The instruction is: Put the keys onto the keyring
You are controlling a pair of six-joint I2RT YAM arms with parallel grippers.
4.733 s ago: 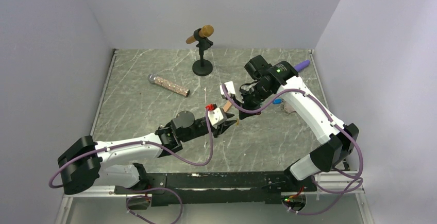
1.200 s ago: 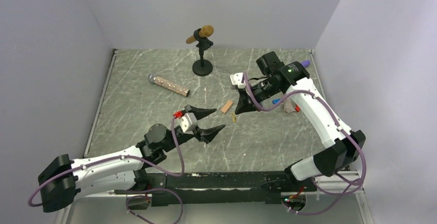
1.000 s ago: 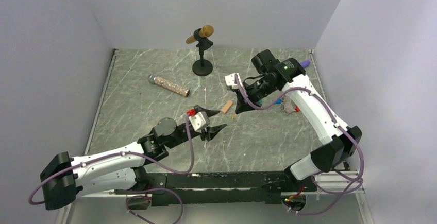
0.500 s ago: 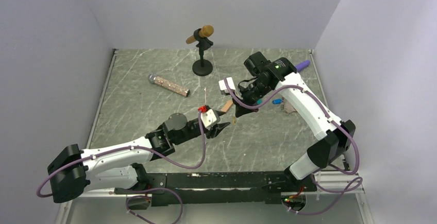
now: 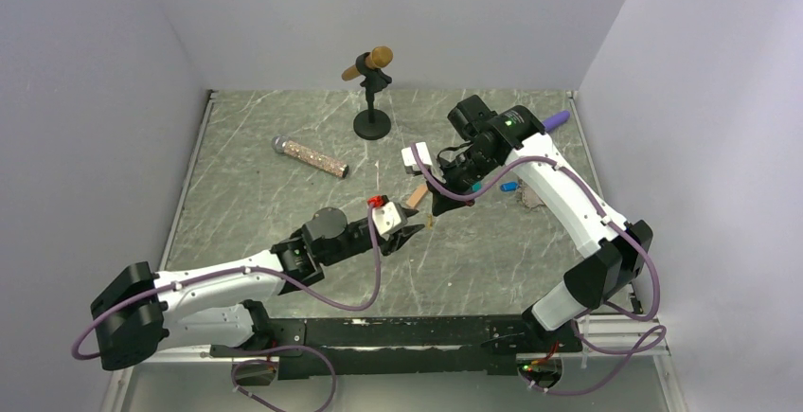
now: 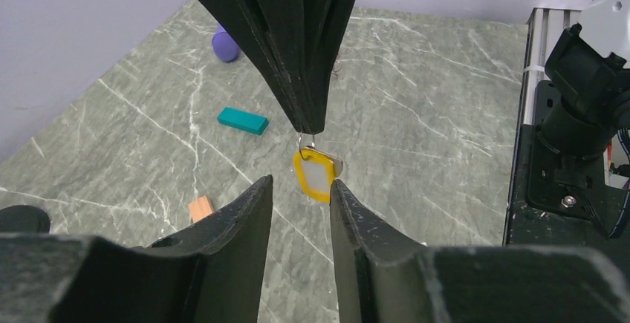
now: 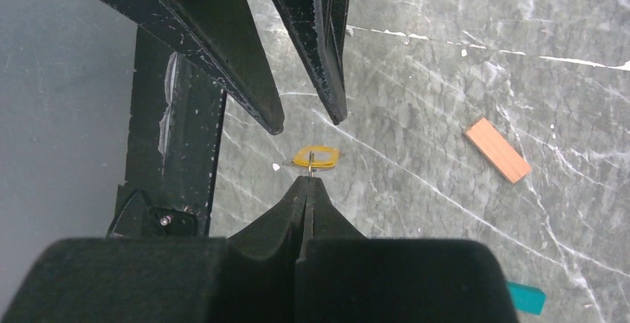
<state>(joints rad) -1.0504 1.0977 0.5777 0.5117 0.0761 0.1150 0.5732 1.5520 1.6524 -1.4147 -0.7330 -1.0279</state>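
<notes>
Just beyond open left fingers (image 6: 245, 226) hangs the yellow key (image 6: 315, 177), pinched by right fingers (image 6: 297, 56).

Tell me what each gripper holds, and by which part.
Right gripper pinches the yellow-tagged key by the metal loop at its top. Left gripper grips nothing yet; its open jaws flank the tag.

The top external camera sits above and behind both arm bases, looking down and forward from afar over the whole grey marbled tabletop (image 5: 246, 213). The left wrist camera sits close behind the left jaws, facing out low across the tabletop. The right wrist camera looks steeply down past the right jaws. Both wrist views share the small yellow-framed plastic key tag (image 6: 315, 177), the salmon-orange rectangular block (image 6: 200, 208), the teal rectangular block (image 6: 243, 120) and each other's jaws.
</notes>
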